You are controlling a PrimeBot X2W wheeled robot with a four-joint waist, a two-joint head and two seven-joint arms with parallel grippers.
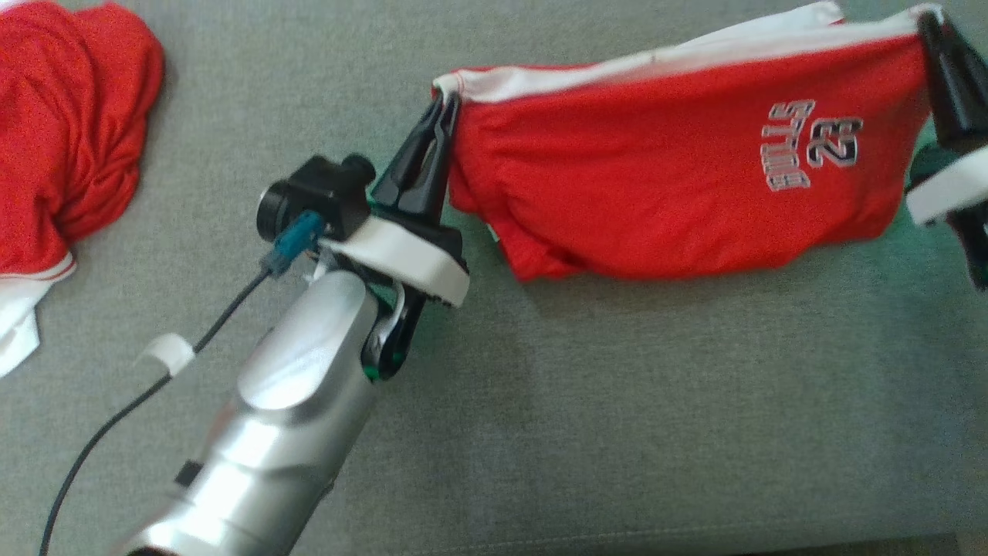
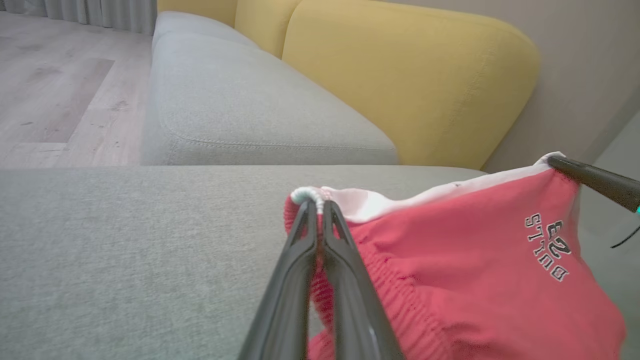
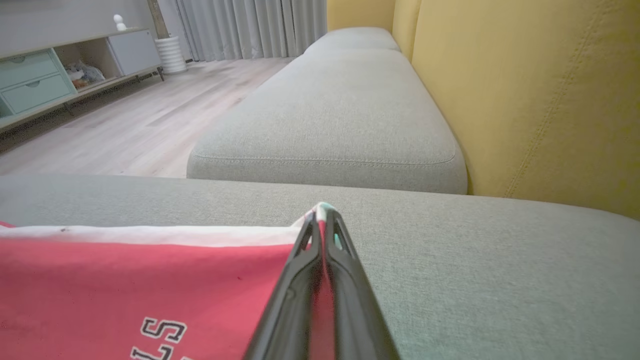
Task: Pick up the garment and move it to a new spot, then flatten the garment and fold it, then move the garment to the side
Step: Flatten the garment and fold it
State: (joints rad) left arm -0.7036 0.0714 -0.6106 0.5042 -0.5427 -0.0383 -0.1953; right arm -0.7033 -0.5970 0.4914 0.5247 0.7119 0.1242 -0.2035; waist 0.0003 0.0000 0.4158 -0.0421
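Holds the red garment (image 1: pixel 679 177) stretched by its white side edge above the grey sofa seat (image 1: pixel 617 432), lower edge sagging toward the cushion; cannot tell whether touching it

Pinches one end of the side edge with the left gripper (image 1: pixel 443 100), fingers pressed together on the cloth. Pinches the other end with the right gripper (image 1: pixel 928 22), likewise clamped on the corner, as seen close up in each wrist view

Runs the garment's long axis straight from one pincer to the other, across the head view, rising a little toward the right end. Carries the printed number and lettering near that right end. Lies wholly between the two grippers, so nearer to neither arm: each sits at its own corner

Reaches in with the left forearm (image 1: pixel 293 417) from the lower left, slanted up and rightward, wrist turned so that the fingers point up into the waistband corner. Comes in with the right gripper from the right edge of the head view, fingers pointing up to the opposite corner

Leaves a second red garment (image 1: pixel 69 131) crumpled well apart at the far left of the seat

Looks like the carry to a new spot or the start of flattening. Calls next, most likely, for lowering both ends together with the edge taut, onto the bare seat below
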